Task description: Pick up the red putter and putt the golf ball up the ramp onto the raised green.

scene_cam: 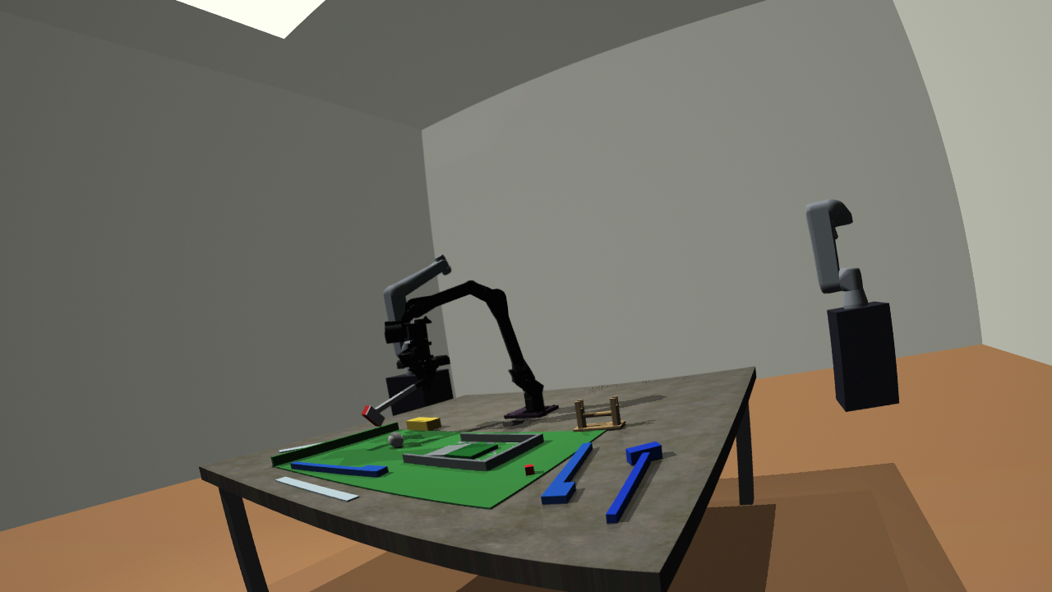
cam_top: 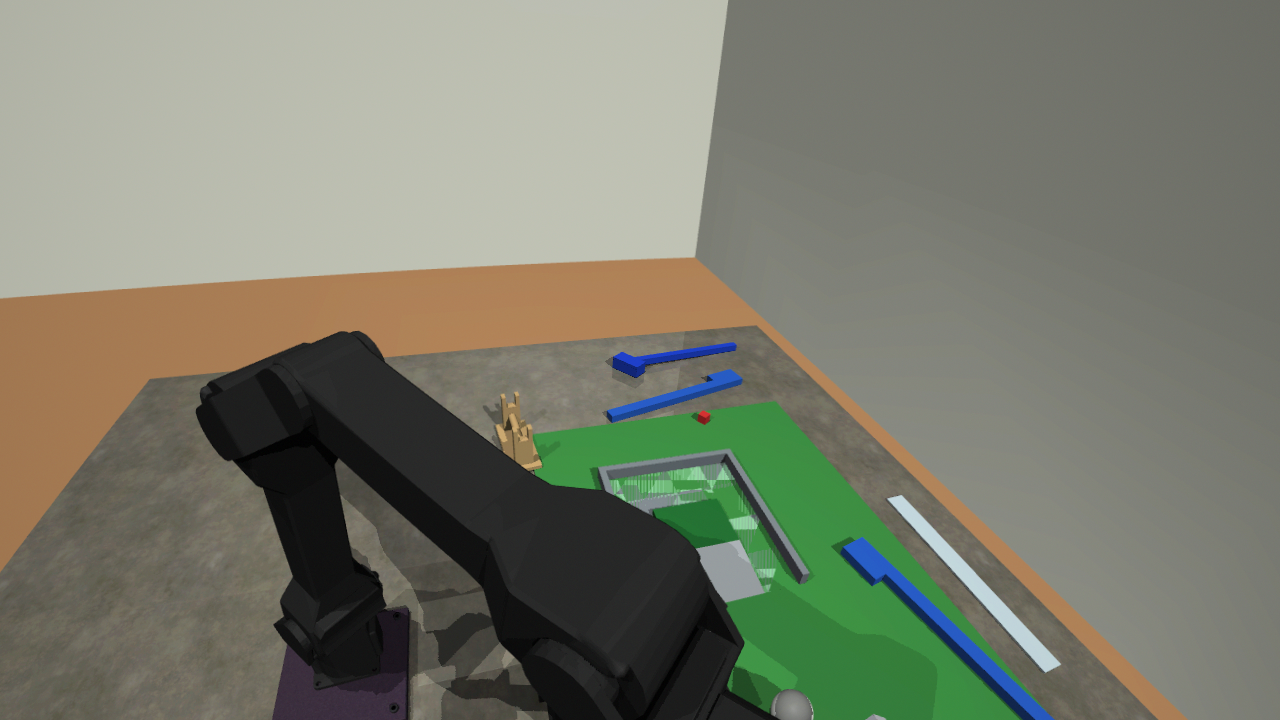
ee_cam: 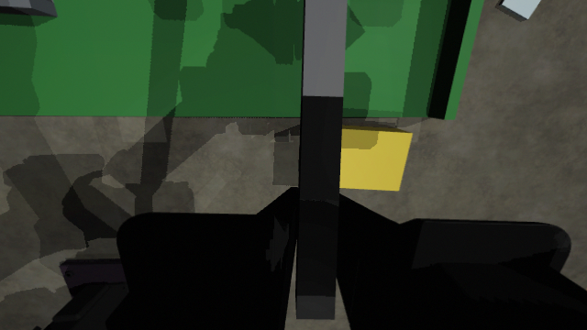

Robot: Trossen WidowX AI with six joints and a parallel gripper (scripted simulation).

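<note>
Your workspace is a mottled grey table (scene_cam: 662, 471) in a grey-walled room with an orange-brown floor. A green mat (scene_cam: 441, 482) covers the part of the table nearest the exterior camera.

On the mat you have a grey-walled enclosure (scene_cam: 477, 449) holding the raised green (cam_top: 702, 519), with a pale grey ramp (cam_top: 732, 571) at its open end. The golf ball (scene_cam: 395, 439) sits on the mat, apart from the enclosure and near the mat's dark green end wall (scene_cam: 334, 445). In the top view you see the ball (cam_top: 792, 705) only at the bottom edge of the frame.

Your gripper (ee_cam: 316, 229) is clamped on the dark handle of the putter (ee_cam: 321, 151); the wrist view shows the shaft running straight out between the jaws, dark near the grip and grey further out. In the exterior view the putter (scene_cam: 393, 401) hangs in the air, sloping down away from the arm (scene_cam: 500, 324), with its red-tipped head (scene_cam: 371, 414) above the ball and not touching it.

A yellow block (ee_cam: 376, 158) lies on the bare table just beside the mat's edge, under the shaft in the wrist view.

Elsewhere you have three blue bars (scene_cam: 566, 474), a small red cube (scene_cam: 528, 469), a wooden rack (scene_cam: 599, 414) and a pale strip (scene_cam: 316, 487).
</note>
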